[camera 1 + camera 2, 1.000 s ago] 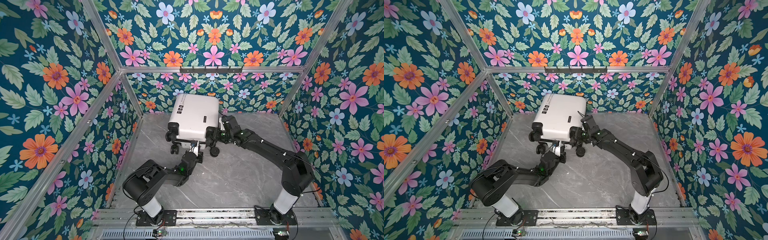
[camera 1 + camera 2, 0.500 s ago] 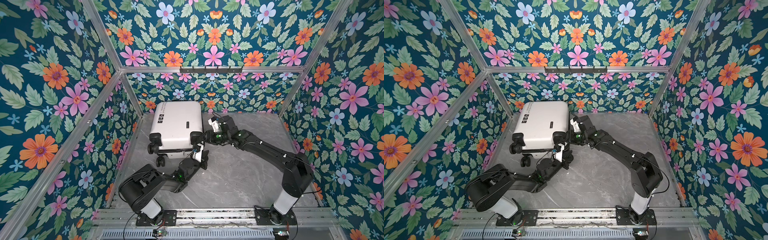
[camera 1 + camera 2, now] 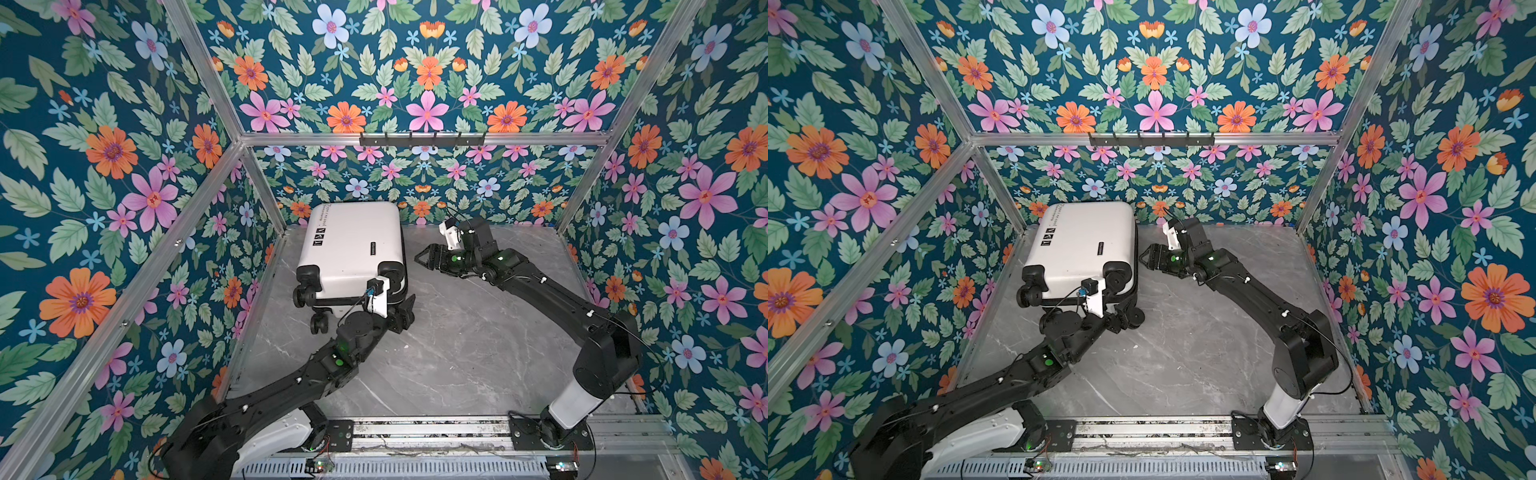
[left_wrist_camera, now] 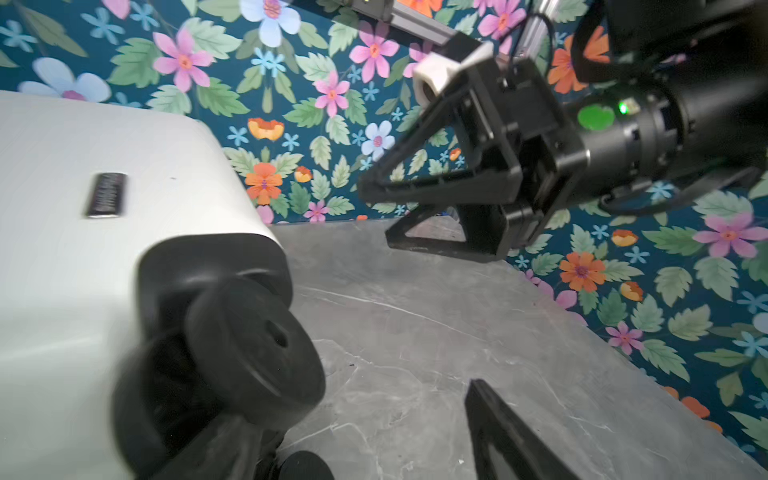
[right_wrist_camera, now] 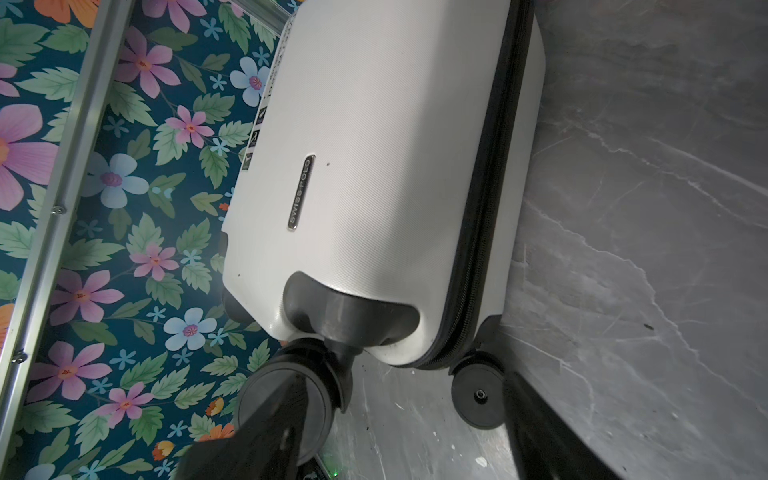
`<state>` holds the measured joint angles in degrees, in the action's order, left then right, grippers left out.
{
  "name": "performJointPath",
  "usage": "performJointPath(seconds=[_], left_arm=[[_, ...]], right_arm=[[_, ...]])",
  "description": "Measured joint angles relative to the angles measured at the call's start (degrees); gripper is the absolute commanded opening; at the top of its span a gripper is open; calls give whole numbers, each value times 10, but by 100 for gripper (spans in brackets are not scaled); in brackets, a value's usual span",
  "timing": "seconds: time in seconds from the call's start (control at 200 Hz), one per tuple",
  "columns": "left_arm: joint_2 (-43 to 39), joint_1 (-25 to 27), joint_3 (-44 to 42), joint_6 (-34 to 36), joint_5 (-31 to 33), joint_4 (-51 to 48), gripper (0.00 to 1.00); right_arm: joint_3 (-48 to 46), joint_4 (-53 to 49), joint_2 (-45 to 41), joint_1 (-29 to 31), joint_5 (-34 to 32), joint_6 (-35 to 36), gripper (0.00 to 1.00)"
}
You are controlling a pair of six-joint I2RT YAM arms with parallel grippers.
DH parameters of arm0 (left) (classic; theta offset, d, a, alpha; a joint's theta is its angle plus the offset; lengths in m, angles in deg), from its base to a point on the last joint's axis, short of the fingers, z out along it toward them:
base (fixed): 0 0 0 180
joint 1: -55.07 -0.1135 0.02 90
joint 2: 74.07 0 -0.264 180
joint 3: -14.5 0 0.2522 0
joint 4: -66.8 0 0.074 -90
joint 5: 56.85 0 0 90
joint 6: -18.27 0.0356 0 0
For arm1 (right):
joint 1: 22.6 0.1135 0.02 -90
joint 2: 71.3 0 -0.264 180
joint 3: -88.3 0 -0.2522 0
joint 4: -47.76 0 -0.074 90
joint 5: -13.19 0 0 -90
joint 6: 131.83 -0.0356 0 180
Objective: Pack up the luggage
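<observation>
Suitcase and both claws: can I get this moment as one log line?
luggage: shut, lying flat, far left on table | left gripper: open, by its wheels | right gripper: open, empty, beside it

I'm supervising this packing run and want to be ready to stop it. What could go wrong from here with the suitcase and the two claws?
1. The luggage lies zipped shut in the back corner, close to the wall, so its lid may lack room to swing open.
2. The open left claw sits by a spinner wheel; closing there might snag it and drag the case.
3. The open right claw hovers nearby, so the arms might collide.
</observation>
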<state>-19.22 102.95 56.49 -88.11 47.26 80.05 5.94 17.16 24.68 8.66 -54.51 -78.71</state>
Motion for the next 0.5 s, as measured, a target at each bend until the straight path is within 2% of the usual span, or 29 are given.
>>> performJointPath(seconds=[0.075, 0.14, 0.32, 0.415, 0.5], left_arm=[[-30, -14, 49, -13, 52, -94, 90], [-19, -45, 104, -16, 77, -167, 92], [77, -178, 261, -45, 101, -355, 95], [108, -243, 313, -45, 99, -402, 95], [137, -327, 355, -53, 94, -430, 96]], right_arm=[[-7, 2, 5, -2, 0, 0, 76], [-14, 3, 8, -2, 0, -2, 76], [-33, 16, 11, 0, 6, -4, 76], [-36, 24, 12, 1, 10, -7, 76], [-37, 32, 18, 4, 10, -9, 75]])
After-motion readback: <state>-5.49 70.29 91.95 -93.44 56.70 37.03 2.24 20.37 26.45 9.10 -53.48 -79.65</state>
